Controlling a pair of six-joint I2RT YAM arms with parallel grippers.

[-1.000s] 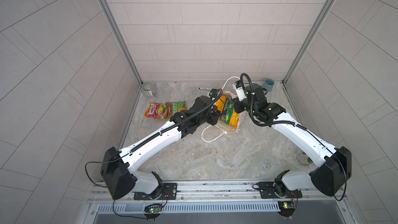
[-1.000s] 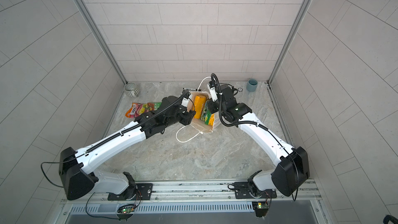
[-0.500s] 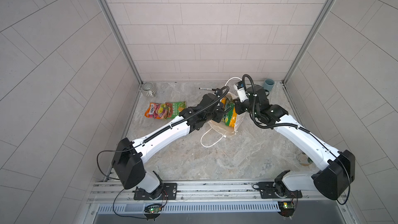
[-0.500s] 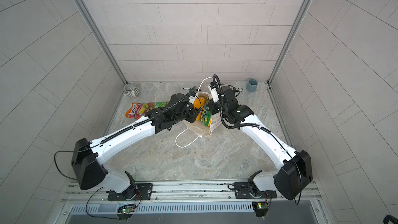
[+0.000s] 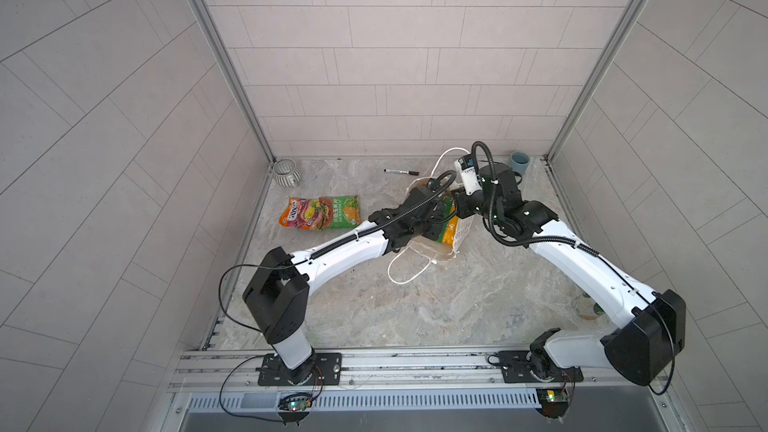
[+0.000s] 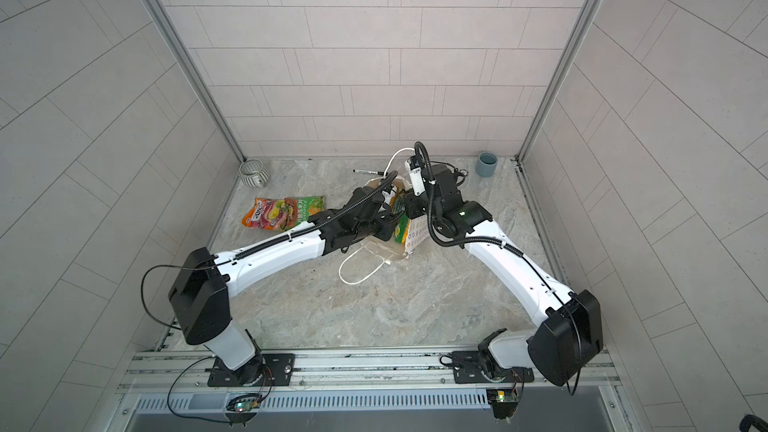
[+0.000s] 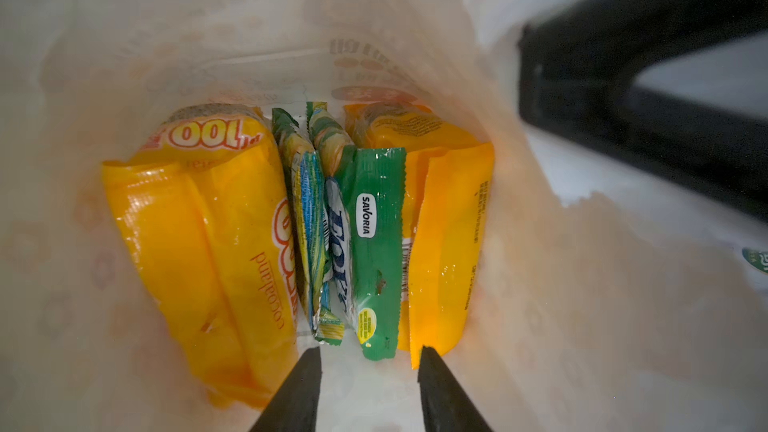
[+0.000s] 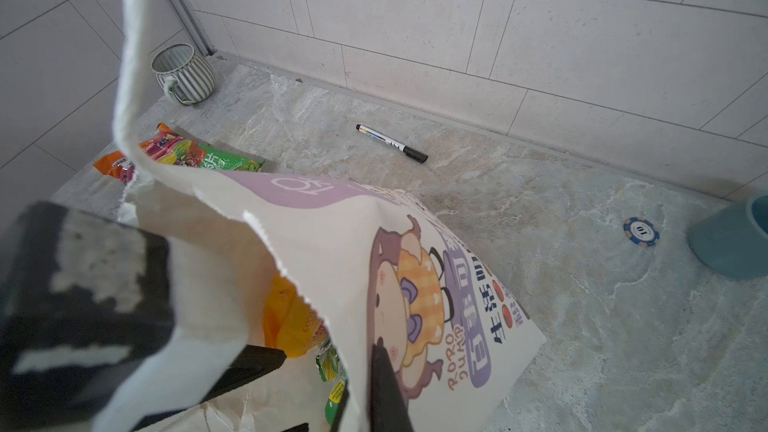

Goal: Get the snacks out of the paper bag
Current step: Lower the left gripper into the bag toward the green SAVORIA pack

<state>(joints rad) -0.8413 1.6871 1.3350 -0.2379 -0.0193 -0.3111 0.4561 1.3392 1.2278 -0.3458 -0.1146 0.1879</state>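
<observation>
Snacks (image 5: 322, 218) already out, one orange-and-magenta and one green, lay touching on the bench (image 5: 415, 305) in both top views, well apart from the paper bag (image 5: 463, 232). The bag leaned over near the middle with both arms meeting at its mouth, and the left tool was hidden inside it there. From the left wrist, the left tool (image 7: 370, 361) stood partly open and empty deep in the bag, its tips flanking the near end of the green Savoria packet (image 7: 380, 243). A green-and-blue packet (image 7: 316, 222) lay against that one, with yellow-orange packets (image 7: 199, 243) on either side. From the right wrist, the right tool (image 8: 365, 367) was pinched on the bag's wall beside the cartoon girl (image 8: 399, 297), holding the mouth open. The pick looked best done by easing the tips a little past the crimped end, then closing on the green packet alone. One tip sat just beside an orange edge, which could be caught too. Glossy film slips, so a firm bite and a straight pull along the bag seemed wise.
</observation>
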